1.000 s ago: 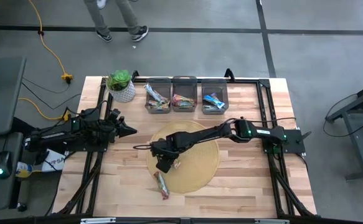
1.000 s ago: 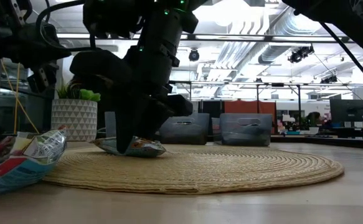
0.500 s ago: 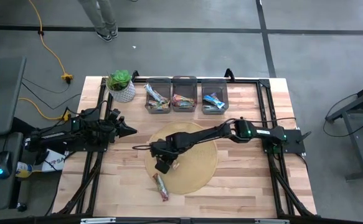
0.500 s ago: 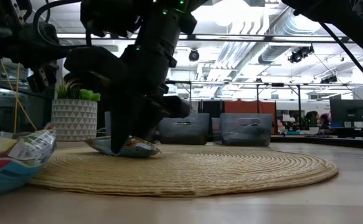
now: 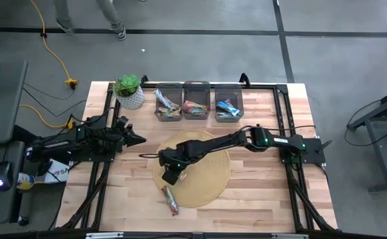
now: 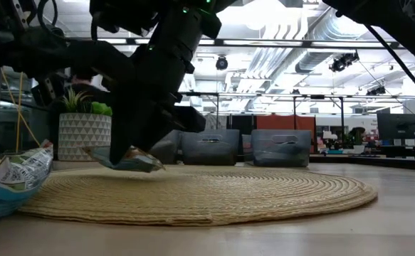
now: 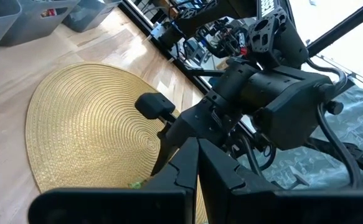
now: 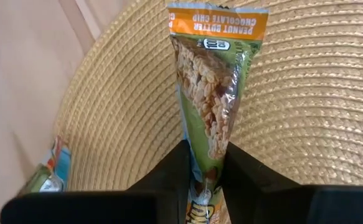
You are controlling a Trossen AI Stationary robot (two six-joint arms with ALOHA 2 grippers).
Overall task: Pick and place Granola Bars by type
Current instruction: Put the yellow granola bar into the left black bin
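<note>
from up top i get even, fairly bright overhead light across the wooden table (image 5: 266, 199), with only soft, short shadows beside the arms. the low view is badly backlit: ceiling lights (image 6: 264, 14) blow out to white, and the arm in front reads as a near-black silhouette against them. the woven mat (image 6: 214, 195) is sharp there, while the wrapper (image 6: 8, 181) at the near edge is blurred, probably too close to the lens. the left wrist view has washed-out glare in one corner. in the right wrist view the granola bar (image 8: 212, 106) is crisp, with slight foil sheen, and the dark fingers are soft.
</note>
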